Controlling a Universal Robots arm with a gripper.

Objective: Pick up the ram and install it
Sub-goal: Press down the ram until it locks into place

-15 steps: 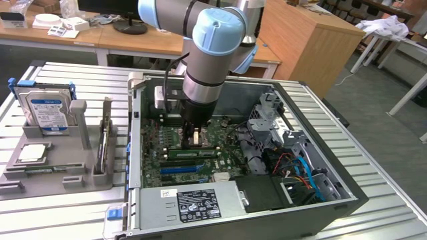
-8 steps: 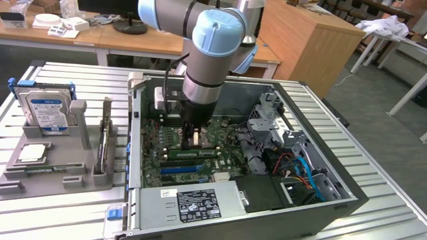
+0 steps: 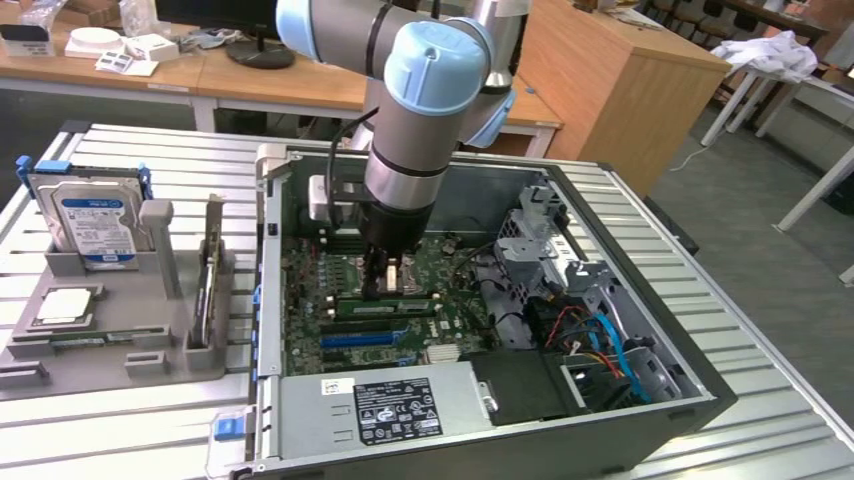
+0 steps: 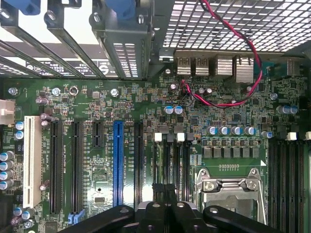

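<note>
Pincer clenched, low inside computer case. Slim green ram at 6 o'clock of tips, along board slots; grip unclear. Likely light, stiff, fragile: hold by long edges, off chips.

Silver-grey arm, pale-blue joint caps, black tool

Drive cage beside open motherboard

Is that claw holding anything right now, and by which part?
Cannot tell: the gripper is shut low over the motherboard, nothing visibly clamped in it.
</note>
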